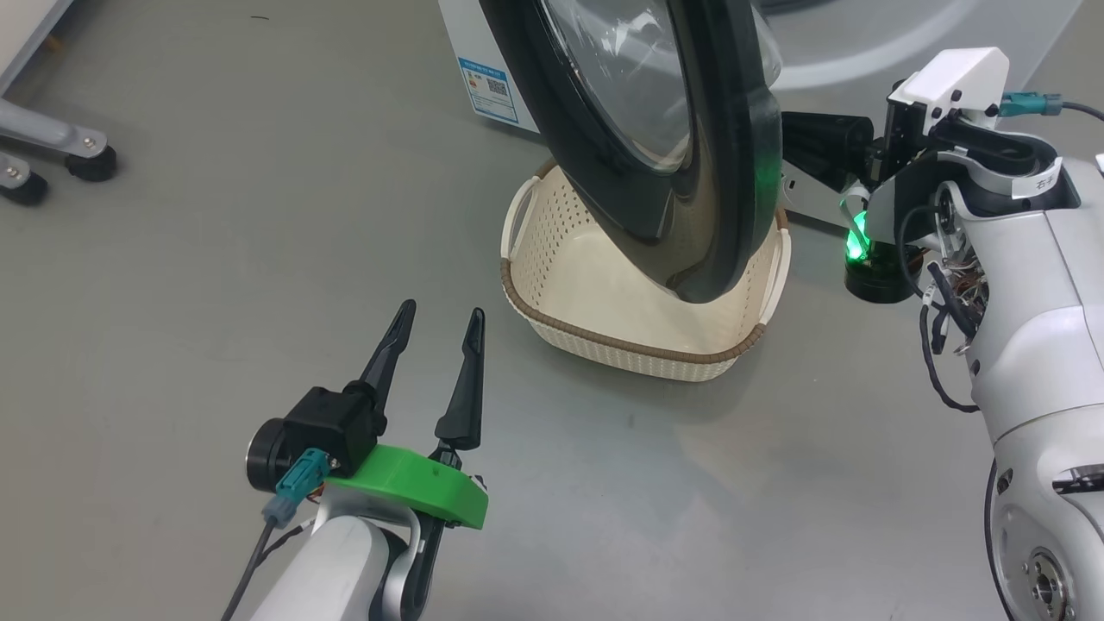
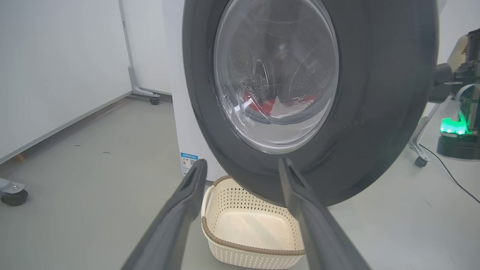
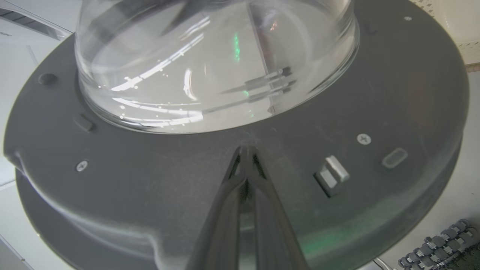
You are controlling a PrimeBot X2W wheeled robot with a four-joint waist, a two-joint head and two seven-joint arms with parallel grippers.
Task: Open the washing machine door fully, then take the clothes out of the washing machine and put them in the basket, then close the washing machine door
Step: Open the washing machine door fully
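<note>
So, the left claw (image 1: 442,309) is spread wide open over the grey floor (image 1: 172,302) and nothing is gripped in it. The right claw (image 3: 245,149) is pinched fully shut and nothing is held. Its tips are pressed against the inner face of the washing machine door (image 1: 724,172), just below the glass bowl.

Not much writing can be made out, tbh. A blue-edged sticker (image 1: 489,86) with a QR code is stuck low on the white front of the washing machine (image 1: 466,43), but the print is too small to be read. Same goes for a small white tag (image 1: 1045,179) on the right arm.

The door is swung partway out, glossy black rim wide, clear glass bulging inward. Its lower edge is hung over the basket (image 1: 621,341), which is set on the floor right in front of the machine: cream, perforated, brown woven-look rim, nothing inside. The clothes (image 2: 270,107) are seen through the glass, red with a white patch, down in the drum.
</note>
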